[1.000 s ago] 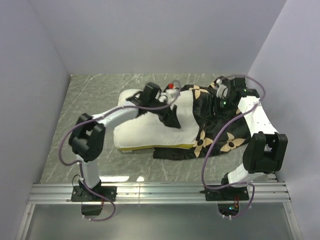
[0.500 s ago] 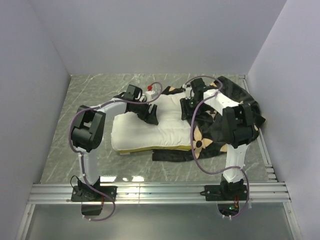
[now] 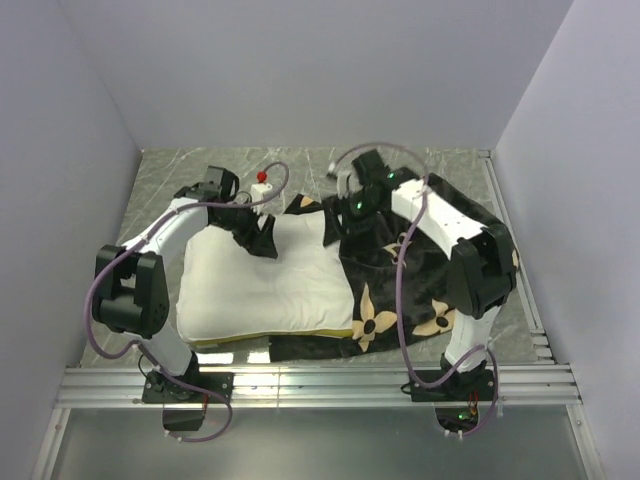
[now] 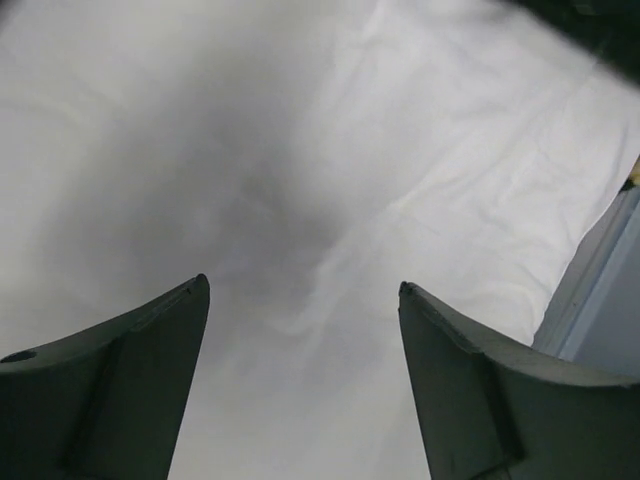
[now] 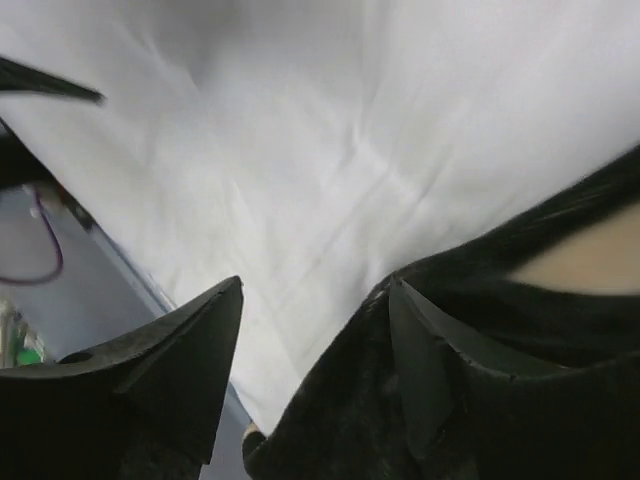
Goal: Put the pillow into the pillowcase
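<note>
The white pillow (image 3: 255, 285) lies on the table at centre left, its yellow-olive band along the near edge. Its right end is covered by the black flowered pillowcase (image 3: 425, 255), which spreads to the right. My left gripper (image 3: 262, 238) is open and points down at the pillow's far part; the left wrist view shows only white pillow cloth (image 4: 330, 160) between its fingers (image 4: 140, 350). My right gripper (image 3: 350, 215) is open at the pillowcase's far left edge. In the right wrist view the black pillowcase edge (image 5: 480, 290) lies against one finger, with the pillow (image 5: 330, 130) beyond.
The grey marbled tabletop (image 3: 160, 175) is bounded by white walls at the left, back and right. A metal rail (image 3: 320, 385) runs along the near edge with both arm bases. Purple cables loop over both arms. A strip of table (image 4: 600, 300) shows beside the pillow.
Both arms have swung left, and the pillow has slid left and nearer. The pillowcase has come along and now covers the pillow's right end.
</note>
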You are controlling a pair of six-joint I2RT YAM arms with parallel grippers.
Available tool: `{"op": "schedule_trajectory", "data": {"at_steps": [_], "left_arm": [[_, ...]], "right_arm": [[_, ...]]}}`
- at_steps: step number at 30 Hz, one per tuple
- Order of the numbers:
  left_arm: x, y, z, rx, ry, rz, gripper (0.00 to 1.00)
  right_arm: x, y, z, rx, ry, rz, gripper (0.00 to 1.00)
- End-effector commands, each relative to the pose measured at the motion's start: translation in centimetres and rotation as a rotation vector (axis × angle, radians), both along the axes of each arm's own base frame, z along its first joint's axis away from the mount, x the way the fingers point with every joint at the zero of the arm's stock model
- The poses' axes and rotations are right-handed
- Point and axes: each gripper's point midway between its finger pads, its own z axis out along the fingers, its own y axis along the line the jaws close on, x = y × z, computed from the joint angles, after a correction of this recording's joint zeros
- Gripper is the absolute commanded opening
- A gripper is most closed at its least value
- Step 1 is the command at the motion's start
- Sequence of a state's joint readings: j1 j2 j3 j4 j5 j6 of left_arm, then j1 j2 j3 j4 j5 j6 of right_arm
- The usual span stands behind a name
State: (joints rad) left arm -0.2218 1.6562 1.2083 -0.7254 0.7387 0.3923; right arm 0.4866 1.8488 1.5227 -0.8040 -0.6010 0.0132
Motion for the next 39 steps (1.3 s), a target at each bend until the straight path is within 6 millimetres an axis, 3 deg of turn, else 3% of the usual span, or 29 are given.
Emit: {"op": "schedule_trajectory", "data": {"at_steps": [1,2,3,4,5,6,7,8,9,10,16,22,26,30,34,37,39], "left_arm": [[2.7,-0.1,4.0,-0.025,-0.139,-0.022,0.82],[3.9,-0.1,4.6,-0.028,-0.179,-0.004,0.82],[4.7,0.2,4.5,-0.005,-0.200,0.015,0.82],[5.2,0.3,4.4,0.001,-0.212,0.021,0.82],[6.0,0.3,4.6,0.004,-0.236,0.034,0.83],[6.5,0.5,4.2,0.019,-0.233,0.043,0.83],[6.8,0.5,4.0,0.023,-0.231,0.048,0.83],[7.2,0.5,4.3,0.021,-0.237,0.052,0.83],[7.7,0.7,4.3,0.018,-0.237,0.063,0.84],[7.9,0.8,3.9,0.024,-0.230,0.065,0.99],[9.7,0.9,3.3,0.020,-0.257,0.074,0.99],[10.5,-0.3,2.4,-0.024,-0.277,-0.031,0.99],[12.2,-0.8,1.1,-0.004,-0.321,-0.104,0.99],[13.1,-1.5,-1.8,0.030,-0.276,-0.152,0.99],[13.5,-2.8,-3.4,0.052,-0.298,-0.183,0.99],[11.7,-4.8,-4.8,0.039,-0.282,-0.269,0.99],[10.1,-6.5,-4.4,0.014,-0.284,-0.333,0.78]], "right_arm": [[7.1,-2.4,9.0,0.062,-0.226,-0.144,0.94],[8.7,-2.8,9.6,0.030,-0.271,-0.181,0.95],[10.7,-3.3,8.5,-0.022,-0.282,-0.215,0.95],[13.0,-3.5,10.5,-0.043,-0.364,-0.257,0.95],[14.2,-4.2,9.9,-0.098,-0.376,-0.288,0.94],[15.7,-4.2,7.6,-0.143,-0.350,-0.304,0.94],[17.1,-4.0,8.5,-0.137,-0.390,-0.309,0.93],[17.9,-4.0,6.0,-0.182,-0.353,-0.307,0.93],[18.4,-4.0,5.4,-0.193,-0.358,-0.308,0.93],[18.7,-3.9,4.4,-0.206,-0.352,-0.303,0.93],[18.8,-3.9,-1.7,-0.251,-0.308,-0.237,0.94],[19.0,-2.5,-4.1,-0.232,-0.288,-0.207,0.90],[18.7,-1.7,-6.0,-0.220,-0.257,-0.181,0.71],[18.1,-0.8,-6.2,-0.173,-0.228,-0.147,0.54],[17.8,-0.2,-5.9,-0.141,-0.215,-0.128,0.00],[16.9,0.8,-4.4,-0.076,-0.192,-0.117,0.00],[16.7,1.4,-2.0,-0.020,-0.202,-0.127,0.00]]}}
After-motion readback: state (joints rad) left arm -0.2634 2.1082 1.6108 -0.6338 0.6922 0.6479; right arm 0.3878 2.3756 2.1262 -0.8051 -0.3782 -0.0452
